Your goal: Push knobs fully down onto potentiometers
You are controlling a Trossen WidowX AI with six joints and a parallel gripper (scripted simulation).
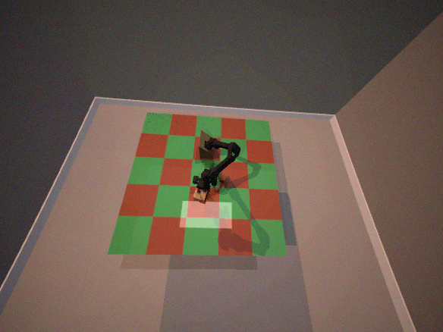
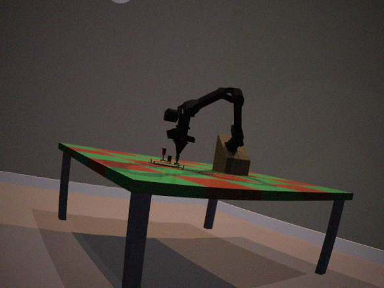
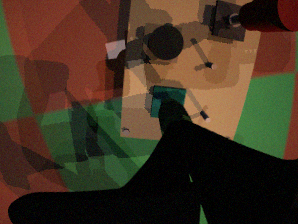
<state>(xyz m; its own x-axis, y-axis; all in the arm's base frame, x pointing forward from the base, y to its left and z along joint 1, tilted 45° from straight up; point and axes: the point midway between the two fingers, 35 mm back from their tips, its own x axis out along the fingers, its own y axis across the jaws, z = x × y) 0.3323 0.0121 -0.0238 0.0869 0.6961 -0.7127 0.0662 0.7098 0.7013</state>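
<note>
The tan circuit board (image 1: 199, 196) (image 2: 166, 162) (image 3: 227, 95) stands on short legs. A red knob (image 2: 164, 150) (image 3: 270, 15) sits high on its shaft above a dark potentiometer (image 3: 222, 29); bare shaft shows beneath it. A teal potentiometer (image 3: 176, 93) sits near the board's other end. A dark greenish knob (image 3: 171, 112) stands over it, partly hidden by the fingertips; whether it sits against the potentiometer cannot be told. My gripper (image 2: 177, 154) (image 3: 178, 128) is shut with nothing between its fingers. Its tips are at the top of the dark knob, seemingly touching it.
A black round part (image 2: 169, 158) (image 3: 166, 42) stands on the board between the two potentiometers. Small posts (image 3: 208, 65) (image 3: 205, 116) rise on the board's right side. A pale square (image 3: 116, 49) shows by its left edge. A brown wedge-shaped block (image 2: 237, 164) stands by the arm's base.
</note>
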